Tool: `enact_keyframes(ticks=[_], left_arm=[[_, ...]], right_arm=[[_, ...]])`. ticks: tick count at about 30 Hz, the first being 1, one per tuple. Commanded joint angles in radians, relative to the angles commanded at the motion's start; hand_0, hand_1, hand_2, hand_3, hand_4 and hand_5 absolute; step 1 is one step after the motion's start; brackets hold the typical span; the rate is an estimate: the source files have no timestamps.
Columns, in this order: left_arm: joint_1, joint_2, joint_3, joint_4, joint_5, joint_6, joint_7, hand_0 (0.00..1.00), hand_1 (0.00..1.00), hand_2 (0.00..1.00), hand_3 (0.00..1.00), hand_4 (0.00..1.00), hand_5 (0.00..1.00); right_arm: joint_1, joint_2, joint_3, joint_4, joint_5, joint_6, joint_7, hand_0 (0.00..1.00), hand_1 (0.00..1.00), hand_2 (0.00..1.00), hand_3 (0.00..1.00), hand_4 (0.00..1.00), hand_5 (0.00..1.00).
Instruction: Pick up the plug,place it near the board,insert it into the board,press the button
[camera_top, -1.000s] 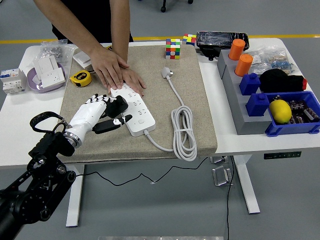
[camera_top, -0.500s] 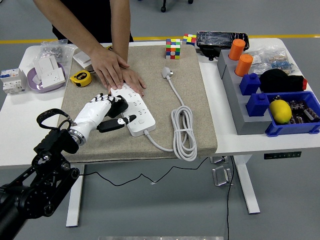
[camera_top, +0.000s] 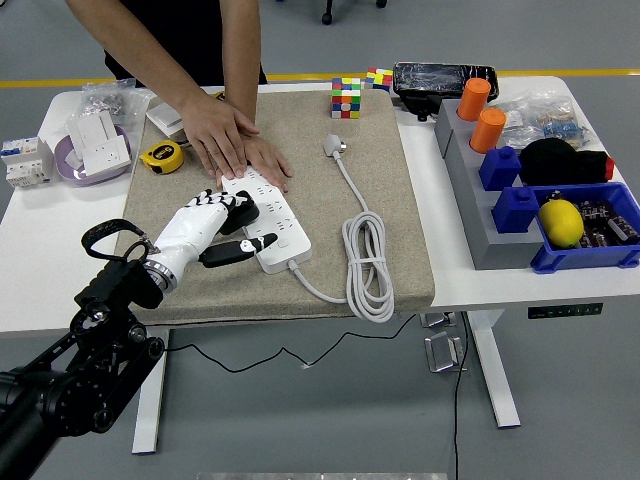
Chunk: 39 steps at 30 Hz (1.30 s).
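A white power strip (camera_top: 272, 228) lies at an angle on the beige mat (camera_top: 380, 200). My left hand (camera_top: 222, 228), white-fingered, reaches in from the lower left and is curled around a black plug (camera_top: 241, 213), which sits on the strip's left side. Its thumb (camera_top: 243, 248) lies along the strip's near edge. A person at the far side presses both hands (camera_top: 228, 140), side by side, on the strip's far end. The strip's own white cord (camera_top: 367, 262) is coiled to the right, and its plug (camera_top: 332, 146) lies loose on the mat.
A yellow tape measure (camera_top: 160, 157) and a purple bowl of white sockets (camera_top: 93, 148) are at the far left. A Rubik's cube (camera_top: 346, 97) stands at the mat's far edge. Grey and blue bins (camera_top: 500, 215) with orange cylinders and a yellow ball fill the right side.
My left arm has crept forward and to the right, bringing the hand closer over the strip with the black plug. The person's hands have stayed put.
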Motion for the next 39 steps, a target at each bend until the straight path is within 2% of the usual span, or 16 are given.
enact_keyframes(ticks=[17,24,27,30,37,38,39], left_arm=[[-0.016,-0.004,0.026,0.008,0.0,-0.006,0.001,0.998,0.972,0.917,0.866,0.924,0.998],[-0.012,0.002,0.022,-0.017,0.0,-0.002,-0.002,0.998,0.972,0.918,0.866,0.924,0.998],[-0.005,0.008,0.02,-0.065,0.0,0.003,-0.005,0.998,0.972,0.912,0.866,0.924,0.998],[0.005,0.02,0.018,-0.142,-0.002,0.009,-0.005,0.998,0.972,0.912,0.866,0.924,0.998],[0.045,0.065,0.049,-0.41,-0.039,0.006,0.026,0.998,0.966,0.902,0.867,0.923,0.998],[0.051,0.072,0.055,-0.447,-0.032,-0.002,0.033,0.809,0.798,0.759,0.857,0.857,0.588],[0.055,0.075,0.058,-0.484,-0.026,-0.007,0.038,0.809,0.798,0.759,0.857,0.857,0.588]], right_arm=[[0.0,0.001,-0.002,0.0,0.002,0.0,0.0,0.809,0.787,0.77,0.786,0.998,0.998],[0.0,0.001,-0.004,0.0,0.001,-0.001,0.0,0.809,0.787,0.77,0.787,0.998,0.998],[-0.001,0.001,-0.005,-0.001,0.003,-0.001,-0.001,0.809,0.787,0.77,0.787,0.998,0.998],[-0.002,0.001,-0.006,-0.001,0.004,-0.001,-0.001,0.809,0.787,0.77,0.787,0.998,0.998],[-0.006,0.002,-0.004,-0.001,0.003,-0.001,0.0,0.809,0.787,0.77,0.787,0.998,0.998],[-0.006,0.002,-0.005,-0.001,0.004,-0.001,-0.001,0.809,0.786,0.77,0.787,0.998,0.998],[-0.006,0.002,-0.005,-0.001,0.004,-0.001,-0.001,0.809,0.786,0.77,0.787,0.998,0.998]])
